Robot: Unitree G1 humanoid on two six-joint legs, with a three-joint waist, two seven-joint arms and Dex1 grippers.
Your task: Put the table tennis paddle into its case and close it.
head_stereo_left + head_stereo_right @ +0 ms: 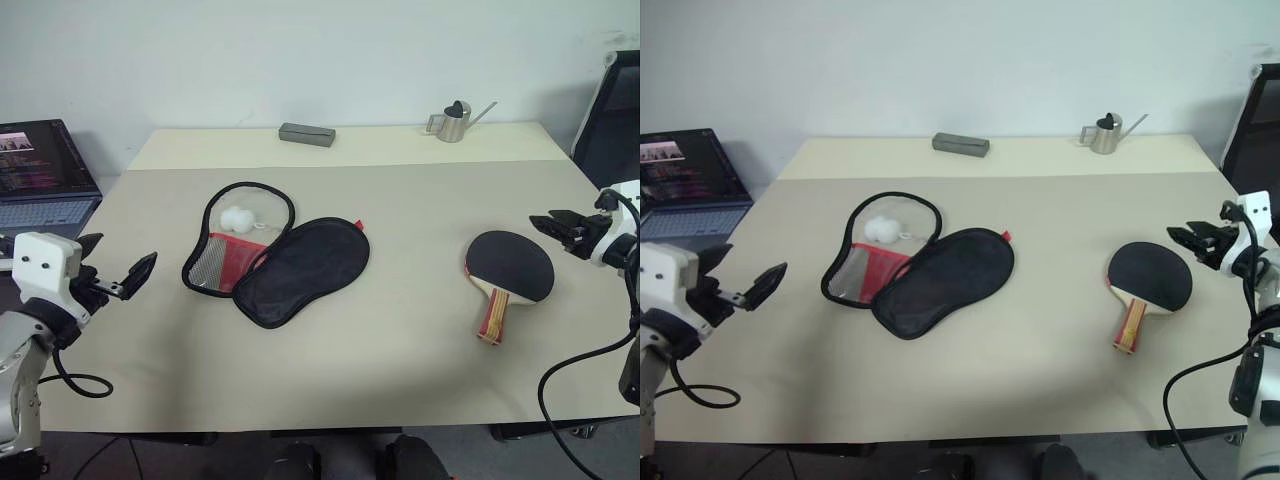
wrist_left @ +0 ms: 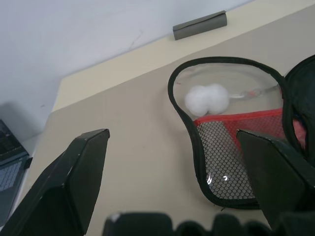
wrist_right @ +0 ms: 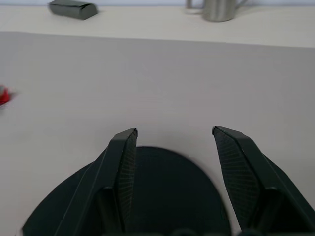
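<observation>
— Paddle, round black rubber blade with striped wooden handle (image 1: 508, 272): flat on beige surface (image 1: 400, 370), right side, handle nearest.

— Right gripper (image 1: 548, 226)?

— Beside blade, fingers apart, empty. Left gripper (image 1: 120, 268) spread wide, empty.

— Black fabric case (image 1: 275, 255)?

— Unzipped, centre-left, white balls (image 1: 238, 218) inside. Farther back: grey block (image 1: 307, 134), metal watering can (image 1: 455, 121).

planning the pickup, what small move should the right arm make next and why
Probably ease the right pincer down over the paddle. Its fingers stand open just beside the black blade, which lies flat on the table, apart from the open case.
</observation>
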